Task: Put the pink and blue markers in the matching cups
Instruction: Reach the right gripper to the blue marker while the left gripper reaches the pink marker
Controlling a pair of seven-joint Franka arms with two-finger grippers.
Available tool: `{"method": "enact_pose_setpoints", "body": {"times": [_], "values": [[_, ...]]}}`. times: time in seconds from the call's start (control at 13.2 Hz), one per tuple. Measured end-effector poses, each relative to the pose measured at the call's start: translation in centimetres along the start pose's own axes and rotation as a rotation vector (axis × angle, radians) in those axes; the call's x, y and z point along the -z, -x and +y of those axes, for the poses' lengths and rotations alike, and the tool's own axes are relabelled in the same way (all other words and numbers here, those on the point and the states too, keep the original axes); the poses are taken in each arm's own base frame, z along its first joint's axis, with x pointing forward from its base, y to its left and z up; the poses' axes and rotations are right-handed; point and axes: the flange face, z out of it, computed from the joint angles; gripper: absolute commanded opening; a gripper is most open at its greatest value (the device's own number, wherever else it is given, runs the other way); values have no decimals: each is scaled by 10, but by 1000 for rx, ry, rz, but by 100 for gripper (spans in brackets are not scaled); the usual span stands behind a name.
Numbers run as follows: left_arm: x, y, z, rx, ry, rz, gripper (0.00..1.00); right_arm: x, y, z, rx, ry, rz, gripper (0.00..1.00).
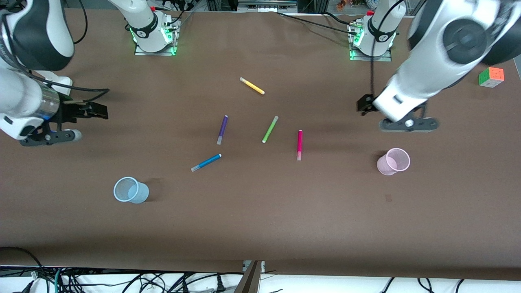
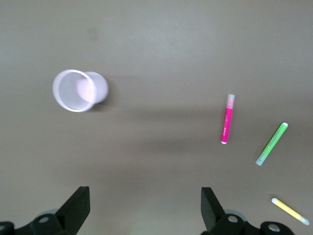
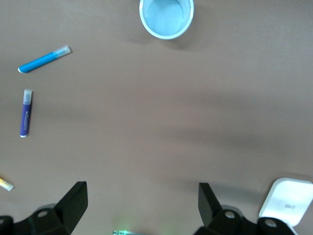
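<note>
The pink marker (image 1: 300, 144) lies flat mid-table; it also shows in the left wrist view (image 2: 227, 119). The blue marker (image 1: 206, 162) lies flat, nearer the right arm's end, and shows in the right wrist view (image 3: 44, 59). The pale pink cup (image 1: 393, 161) (image 2: 78, 90) stands upright toward the left arm's end. The pale blue cup (image 1: 130, 190) (image 3: 167, 17) stands upright toward the right arm's end. My left gripper (image 1: 408, 124) (image 2: 145, 205) is open and empty over bare table beside the pink cup. My right gripper (image 1: 51, 137) (image 3: 142, 203) is open and empty over bare table at its own end.
A dark purple pen (image 1: 222, 129), a lime green pen (image 1: 270, 129) and a yellow pen (image 1: 252, 86) lie among the markers. A colour cube (image 1: 491, 77) sits at the left arm's end. A white object (image 1: 61, 83) lies by the right arm.
</note>
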Motion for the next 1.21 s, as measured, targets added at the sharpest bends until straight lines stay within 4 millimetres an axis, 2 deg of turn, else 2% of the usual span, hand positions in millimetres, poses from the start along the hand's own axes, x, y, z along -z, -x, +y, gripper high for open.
{"method": "enact_pose_setpoints", "body": {"times": [0.23, 0.45, 0.6, 0.76, 0.91, 1.06, 1.21], "values": [[-71, -28, 38, -20, -4, -45, 100, -29, -30, -18, 27, 8, 39, 100], [-123, -52, 55, -28, 20, -21, 100, -66, -58, -60, 92, 20, 53, 100], [-157, -57, 65, -35, 47, 33, 100, -89, -70, -89, 135, 28, 58, 100], [-191, -50, 80, -16, 67, 76, 100, -112, -80, -113, 181, 41, 57, 100], [-218, -33, 107, 21, 80, 95, 100, -134, -88, -134, 227, 50, 58, 100], [-244, -21, 136, 39, 92, 105, 100, -153, -96, -146, 314, 75, 66, 100], [-272, -20, 149, 22, 89, 119, 100, -170, -105, -148, 462, 98, 81, 100]]}}
